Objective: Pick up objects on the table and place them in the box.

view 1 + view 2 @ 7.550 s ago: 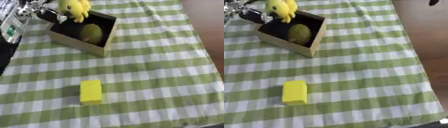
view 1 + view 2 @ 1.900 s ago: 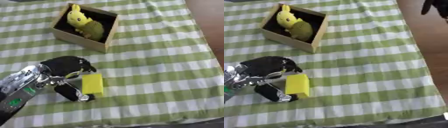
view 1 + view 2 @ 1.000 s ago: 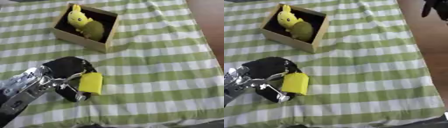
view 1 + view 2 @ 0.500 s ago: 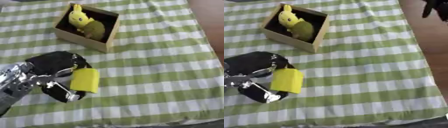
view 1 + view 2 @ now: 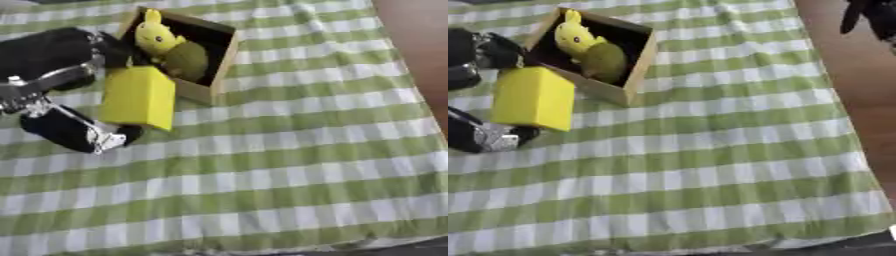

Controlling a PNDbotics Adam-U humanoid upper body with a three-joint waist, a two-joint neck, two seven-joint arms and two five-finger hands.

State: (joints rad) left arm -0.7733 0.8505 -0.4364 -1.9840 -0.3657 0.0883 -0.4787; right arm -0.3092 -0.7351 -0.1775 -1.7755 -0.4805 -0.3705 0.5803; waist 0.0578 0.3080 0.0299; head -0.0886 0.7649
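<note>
The yellow block (image 5: 137,98) is lifted off the counter (image 5: 289,150) in the left hand (image 5: 54,59), whose fingers curl over its far end while the thumb (image 5: 80,134) props it from the near side. It hangs just left of the box (image 5: 210,75), its top corner overlapping the box's near-left wall as seen from above.

The box is already well filled: a yellow plush toy (image 5: 156,36) lies along the far-left side and a dull green round thing (image 5: 186,61) takes up much of the middle. That leaves little free floor, so the block could well land on top of them and tip out over the low wall, or sit perched on the rim.

The block looks held mostly by its ends, and it may swing or slip if the hand tilts on the way over. The box looks light; a knock from the block or fingers against its near wall might shove it across the green-and-white checked cloth (image 5: 315,200).

The right hand (image 5: 870,14) shows dark at the far right, well apart; whether it is open I cannot tell.
</note>
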